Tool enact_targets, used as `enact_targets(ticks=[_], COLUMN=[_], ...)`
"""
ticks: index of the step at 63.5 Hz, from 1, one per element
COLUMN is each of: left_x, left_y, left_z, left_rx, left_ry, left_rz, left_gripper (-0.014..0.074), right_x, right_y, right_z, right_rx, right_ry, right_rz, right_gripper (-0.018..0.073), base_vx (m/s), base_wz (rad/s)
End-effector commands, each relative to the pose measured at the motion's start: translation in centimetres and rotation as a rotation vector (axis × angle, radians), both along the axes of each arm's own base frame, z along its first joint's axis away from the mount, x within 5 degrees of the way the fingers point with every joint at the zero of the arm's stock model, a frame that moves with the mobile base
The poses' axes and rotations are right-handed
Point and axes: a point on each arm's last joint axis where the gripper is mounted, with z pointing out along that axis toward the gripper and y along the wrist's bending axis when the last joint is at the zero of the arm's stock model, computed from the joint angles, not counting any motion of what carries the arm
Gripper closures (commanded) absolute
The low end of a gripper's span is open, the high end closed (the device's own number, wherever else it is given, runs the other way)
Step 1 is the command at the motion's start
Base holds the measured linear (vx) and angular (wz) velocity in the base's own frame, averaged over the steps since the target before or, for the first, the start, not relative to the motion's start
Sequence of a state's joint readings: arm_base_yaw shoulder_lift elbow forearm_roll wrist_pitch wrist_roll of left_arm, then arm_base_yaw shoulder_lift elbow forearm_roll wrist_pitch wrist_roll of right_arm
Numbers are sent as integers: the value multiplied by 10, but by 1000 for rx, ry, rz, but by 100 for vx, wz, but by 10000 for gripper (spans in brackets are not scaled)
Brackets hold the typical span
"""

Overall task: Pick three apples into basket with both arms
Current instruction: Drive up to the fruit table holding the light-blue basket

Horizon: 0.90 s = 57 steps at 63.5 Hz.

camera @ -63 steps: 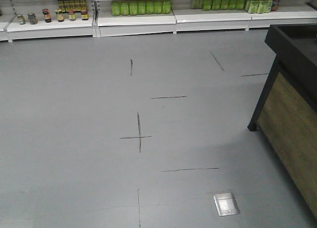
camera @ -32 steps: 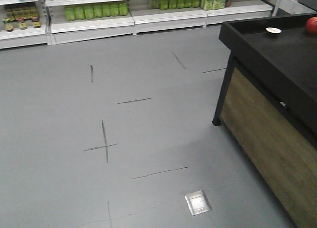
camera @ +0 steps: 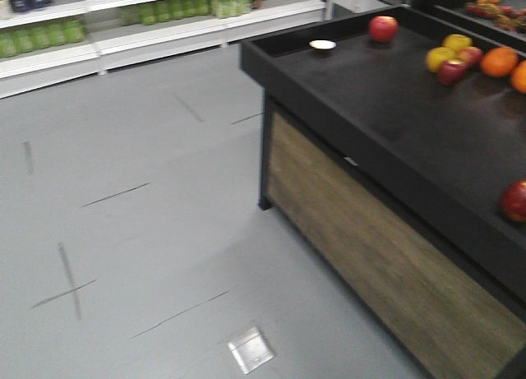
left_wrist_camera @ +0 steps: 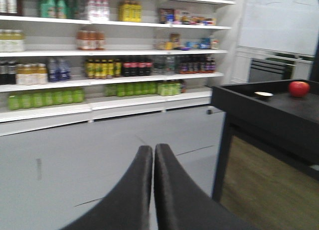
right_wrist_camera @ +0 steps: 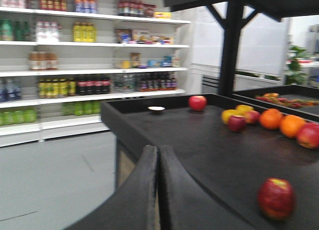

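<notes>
Apples (right_wrist_camera: 276,197) were scattered on the black surface (right_wrist_camera: 199,145). The left gripper (left_wrist_camera: 153,150) and right gripper (right_wrist_camera: 159,151) were pressed together, empty, pointed toward the shelves (left_wrist_camera: 99,103). Oranges (right_wrist_camera: 271,118) were shown only in the right wrist and front views.

Left gripper (left_wrist_camera: 153,150) and right gripper (right_wrist_camera: 159,150) both level and forward-pointing, dark jaws flush together, tip to tip.

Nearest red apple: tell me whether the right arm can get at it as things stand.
Probably yes. The apple lies alone on the table, with only bare tabletop and the table's raised rim between it and the right claw. The claw is shut, though, and must open first.
</notes>
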<state>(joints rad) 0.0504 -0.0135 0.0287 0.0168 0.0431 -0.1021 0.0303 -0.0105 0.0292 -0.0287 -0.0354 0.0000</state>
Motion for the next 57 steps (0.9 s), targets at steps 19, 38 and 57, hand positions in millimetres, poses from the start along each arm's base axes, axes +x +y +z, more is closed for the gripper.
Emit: enact_targets(ticks=[19,38,57], left_x=[1,1,1], left_y=[0,0,0], left_z=[1,1,1], left_rx=[-13,-13,-13], left_ry=[-51,-51,-51], left_rz=[-3,-3,-3], left_gripper=[603,603,603], right_x=[0,0,0], right_y=[0,0,0], right_z=[3,3,3], right_rx=[-7,-7,-7], right_ry=[-64,-64,-64], right_rz=[-1,-1,-1], right_gripper=[568,568,568], base_vx=[15,14,12], base_wz=[-58,-53,-46])
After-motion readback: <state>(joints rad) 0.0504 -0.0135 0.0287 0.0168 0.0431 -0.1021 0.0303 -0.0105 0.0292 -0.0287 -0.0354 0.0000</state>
